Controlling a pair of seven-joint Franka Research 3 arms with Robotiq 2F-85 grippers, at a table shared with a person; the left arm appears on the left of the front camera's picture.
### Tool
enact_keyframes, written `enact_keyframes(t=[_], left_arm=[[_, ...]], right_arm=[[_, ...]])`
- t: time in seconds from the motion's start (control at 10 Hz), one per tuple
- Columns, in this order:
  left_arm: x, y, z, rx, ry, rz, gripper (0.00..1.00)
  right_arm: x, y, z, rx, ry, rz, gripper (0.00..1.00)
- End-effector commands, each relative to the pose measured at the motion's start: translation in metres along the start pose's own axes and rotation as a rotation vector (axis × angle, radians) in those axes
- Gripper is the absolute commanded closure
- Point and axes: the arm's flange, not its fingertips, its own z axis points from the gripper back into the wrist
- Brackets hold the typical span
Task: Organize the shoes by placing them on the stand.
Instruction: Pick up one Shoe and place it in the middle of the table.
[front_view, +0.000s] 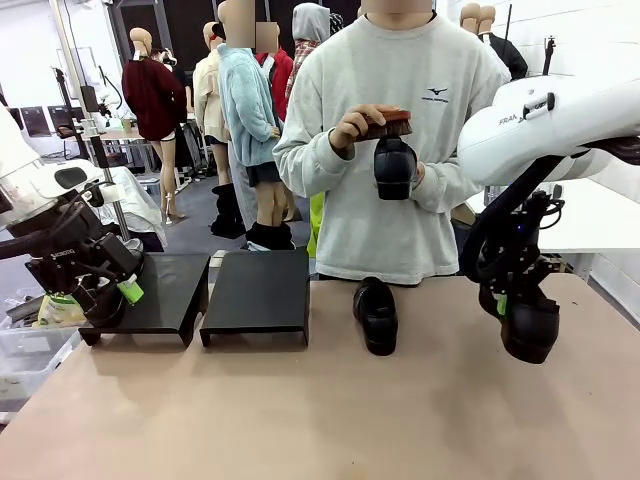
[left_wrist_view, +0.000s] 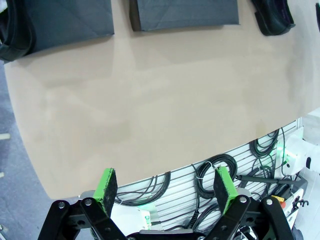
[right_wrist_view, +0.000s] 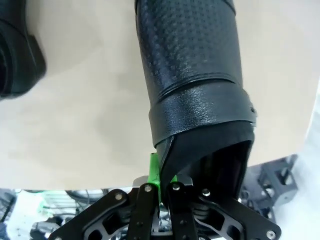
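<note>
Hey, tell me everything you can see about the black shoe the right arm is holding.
The shoe is black and low-cut, with a pebbled, leather-like upper, a smoother band across the instep and a dark lining inside its open mouth. The right hand is shut on the collar's edge, and a green pad shows at the pinch. The shoe hangs with its toe pointing down and away from the hand, near the right side of the table, seemingly clear of the surface. Nothing else touches it.

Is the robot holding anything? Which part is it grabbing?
The right gripper is shut on a black shoe, pinching the edge of its opening. The left gripper is open and holds nothing.
</note>
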Motion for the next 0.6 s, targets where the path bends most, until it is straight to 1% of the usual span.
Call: enact_keyframes(t=[0.0,0.1,0.2,0.4,0.5], left_arm=[[-0.001,0.0,0.0,-0.02,0.002,-0.007,0.0],[-0.001,0.0,0.0,-0.02,0.002,-0.007,0.0],[-0.001,0.0,0.0,-0.02,0.002,-0.007,0.0],[-0.001,0.0,0.0,-0.02,0.002,-0.007,0.0],[-0.001,0.0,0.0,-0.02,0.002,-0.007,0.0]], right_arm=[[0.012,-0.002,0.007,0.003,-0.011,-0.004,1.0],[0.0,0.0,0.0,0.0,0.0,0.0,1.0],[-0.015,0.013,0.002,-0.024,0.003,-0.043,1.0],[-0.074,0.044,0.004,-0.109,-0.01,-0.193,1.0],[-0.1,0.057,-0.001,-0.093,-0.011,-0.194,1.0]])
